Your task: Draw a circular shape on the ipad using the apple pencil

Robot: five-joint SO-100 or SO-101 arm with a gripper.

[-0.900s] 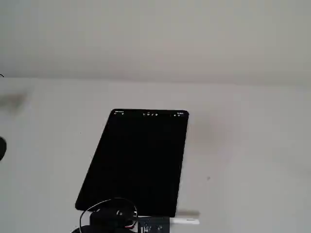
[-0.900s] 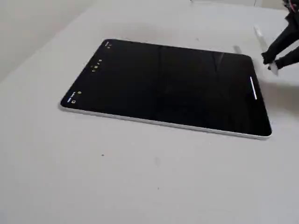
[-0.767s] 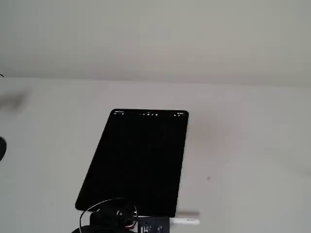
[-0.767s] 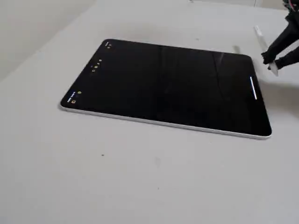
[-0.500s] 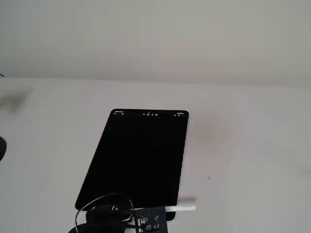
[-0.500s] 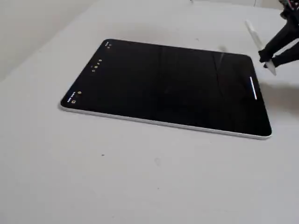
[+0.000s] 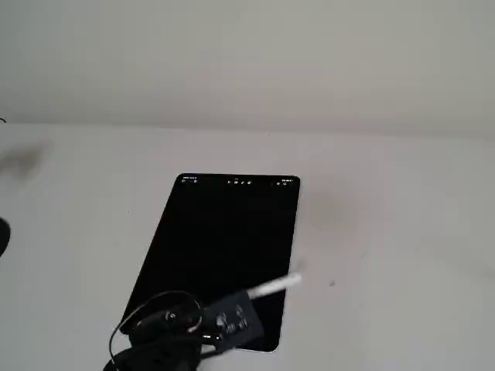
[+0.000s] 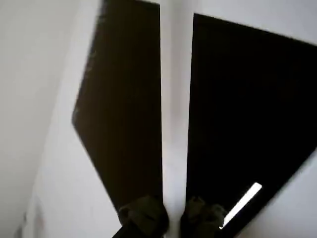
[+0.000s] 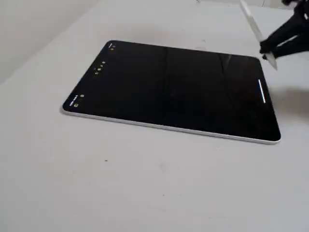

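Pencil raised and swung in over the ipad's near end since the frame half a second back.

Fixed view: gripper [image 7: 249,296] clamped on the apple pencil [image 7: 275,286], which now angles up-right over the ipad [image 7: 224,239] edge; arm base cut off below.
Wrist view: blurred; fingers [image 8: 146,215] grip the pencil [image 8: 174,99], ipad [image 8: 242,109] beyond them.
Other fixed view: gripper [image 9: 264,50] mostly out of picture, pencil [image 9: 253,25] tilted, apart from the ipad [image 9: 169,87] screen; no drawn loop discernible.
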